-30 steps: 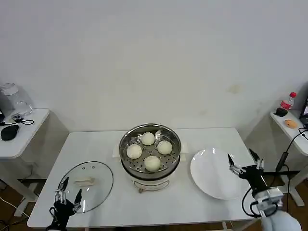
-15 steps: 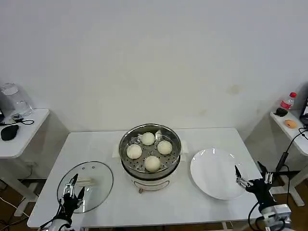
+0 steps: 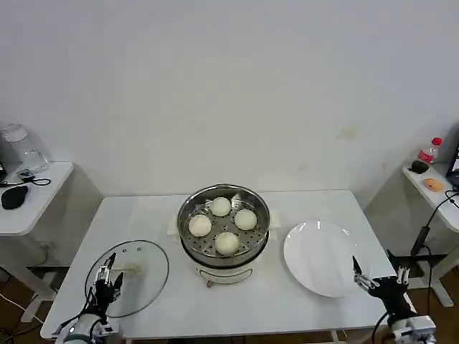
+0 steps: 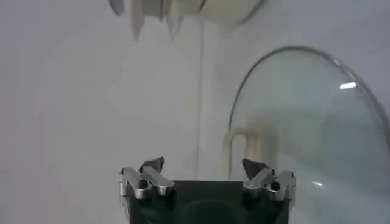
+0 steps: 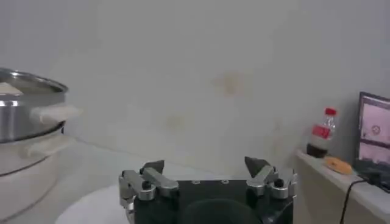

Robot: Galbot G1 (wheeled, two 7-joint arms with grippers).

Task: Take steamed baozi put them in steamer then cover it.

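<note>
On table (image 3: pixel 287 301) centre: steamer (image 3: pixel 224 226) uncovered, four baozi (image 3: pixel 227 243) inside. Near left, over glass lid (image 3: pixel 128 276): left gripper (image 3: pixel 106 279), spread, empty, lower than before. Near right, off plate (image 3: pixel 320 256): right gripper (image 3: pixel 379 279), spread, empty, retreated.

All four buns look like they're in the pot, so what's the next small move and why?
Probably the left gripper should ease forward and close on the handle of the glass lid. All four steamed baozi sit in the steamer, the plate is bare, and the lid lies flat beside the pot. That gripper is open, hovering at the lid's near edge.
</note>
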